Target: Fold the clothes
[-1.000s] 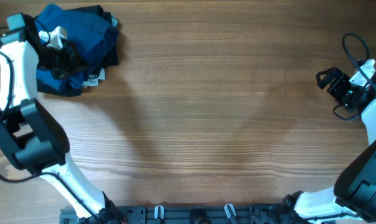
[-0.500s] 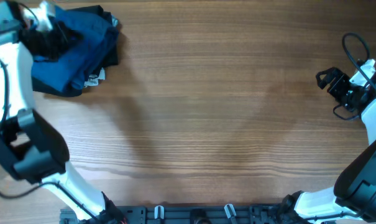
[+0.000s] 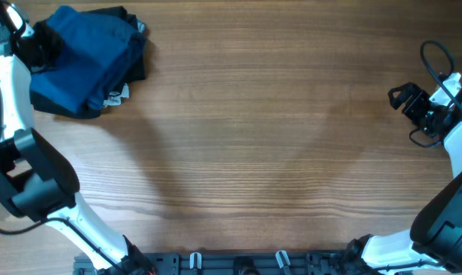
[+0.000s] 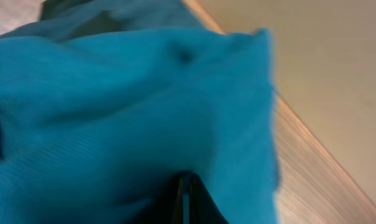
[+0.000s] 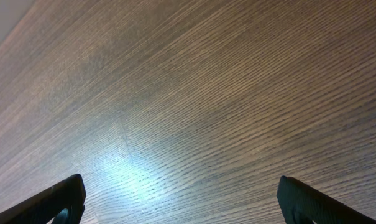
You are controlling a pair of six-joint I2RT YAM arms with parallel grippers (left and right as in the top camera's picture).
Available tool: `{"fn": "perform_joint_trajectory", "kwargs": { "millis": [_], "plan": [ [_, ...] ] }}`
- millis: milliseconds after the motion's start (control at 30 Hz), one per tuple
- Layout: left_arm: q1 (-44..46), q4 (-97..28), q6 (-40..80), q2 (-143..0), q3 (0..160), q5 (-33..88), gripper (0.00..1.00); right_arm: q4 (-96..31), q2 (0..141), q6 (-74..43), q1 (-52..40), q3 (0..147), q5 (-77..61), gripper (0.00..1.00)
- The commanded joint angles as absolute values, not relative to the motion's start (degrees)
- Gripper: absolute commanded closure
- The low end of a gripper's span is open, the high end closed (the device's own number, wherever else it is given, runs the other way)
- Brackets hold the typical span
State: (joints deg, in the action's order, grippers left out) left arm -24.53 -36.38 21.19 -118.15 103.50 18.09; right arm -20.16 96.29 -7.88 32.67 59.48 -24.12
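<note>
At far-left corner, clothes point(image 3: 82, 65), diagonal.

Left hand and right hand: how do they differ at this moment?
The left hand is shut, pinching the blue shirt; the right hand is open and empty. The left hand is at the table's far left corner, against the shirt; the right hand hangs over bare wood near the right edge. Both have dark fingers.
</note>
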Motion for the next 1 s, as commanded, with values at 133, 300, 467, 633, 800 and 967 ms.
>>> {"fn": "perform_joint_trajectory", "kwargs": {
  "millis": [133,300,467,633,800,967],
  "plan": [
    [-27.6,-32.7,24.7,-120.4,103.5,25.0,0.96,-20.0,96.2,-7.7,32.4,59.5,-23.7,0.0],
    [-27.4,-30.2,27.6,-112.5,103.5,33.3,0.96,-20.0,96.2,-7.7,32.4,59.5,-23.7,0.0],
    [-23.8,-29.9,27.7,-108.3,103.5,34.7,0.78,-20.0,96.2,-7.7,32.4,59.5,-23.7,0.0],
    [-18.3,-27.7,27.9,-108.3,103.5,33.5,0.12,-20.0,96.2,-7.7,32.4,59.5,-23.7,0.0],
    [-15.5,-28.1,27.9,-108.3,103.5,31.6,0.0,-20.0,96.2,-7.7,32.4,59.5,-23.7,0.0],
    [-15.2,-28.1,27.9,-108.3,103.5,31.6,0.0,-20.0,96.2,-7.7,32.4,59.5,-23.7,0.0]
  ]
}}
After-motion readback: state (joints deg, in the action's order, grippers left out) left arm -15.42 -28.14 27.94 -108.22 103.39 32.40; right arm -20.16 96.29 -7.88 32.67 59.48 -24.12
